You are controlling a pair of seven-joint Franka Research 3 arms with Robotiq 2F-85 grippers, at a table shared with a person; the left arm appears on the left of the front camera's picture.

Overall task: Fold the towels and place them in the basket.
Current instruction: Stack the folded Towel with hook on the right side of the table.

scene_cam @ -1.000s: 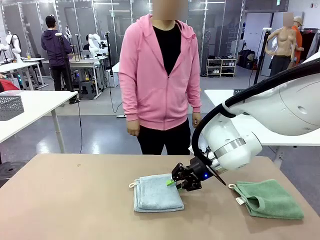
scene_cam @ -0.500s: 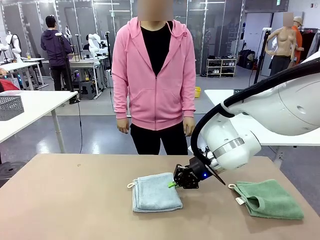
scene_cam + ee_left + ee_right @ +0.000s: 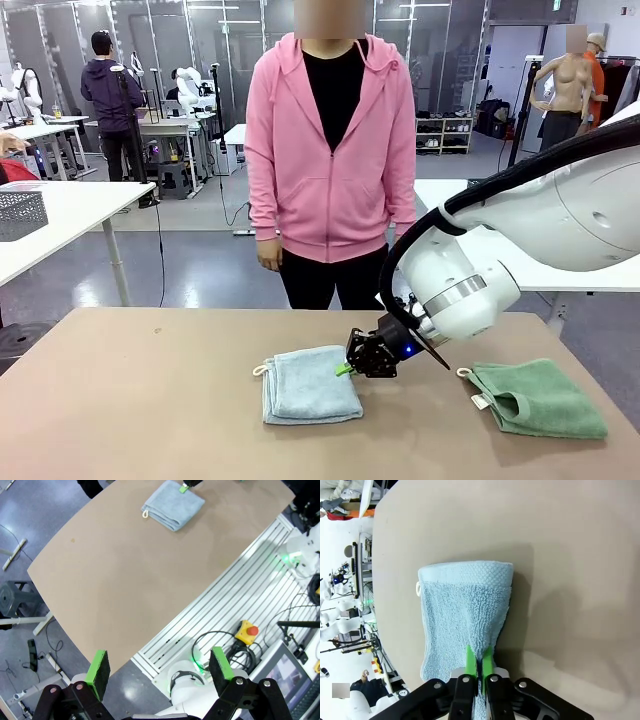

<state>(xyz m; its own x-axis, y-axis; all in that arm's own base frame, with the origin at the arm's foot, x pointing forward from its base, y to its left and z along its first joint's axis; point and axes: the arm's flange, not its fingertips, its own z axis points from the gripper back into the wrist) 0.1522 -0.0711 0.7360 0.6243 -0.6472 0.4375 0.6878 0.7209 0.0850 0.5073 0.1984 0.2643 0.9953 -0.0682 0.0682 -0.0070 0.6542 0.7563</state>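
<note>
Spanning the foreground, the brown table [image 3: 150,400] carries both folded towels, with a person in a pink hoodie [image 3: 330,150] standing at its far edge. The green towel [image 3: 540,398] lies at the right; the grey-blue towel [image 3: 310,385] lies mid-table. The right gripper [image 3: 347,368] pinches the grey-blue towel's right edge, pads pressed together. The left gripper [image 3: 159,667] hangs spread wide over the table's near edge.

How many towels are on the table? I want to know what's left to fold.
2. The blue towel lies folded mid-table, its right edge pinched in the right gripper. The green towel lies loosely folded near the table's right end, untouched.
</note>
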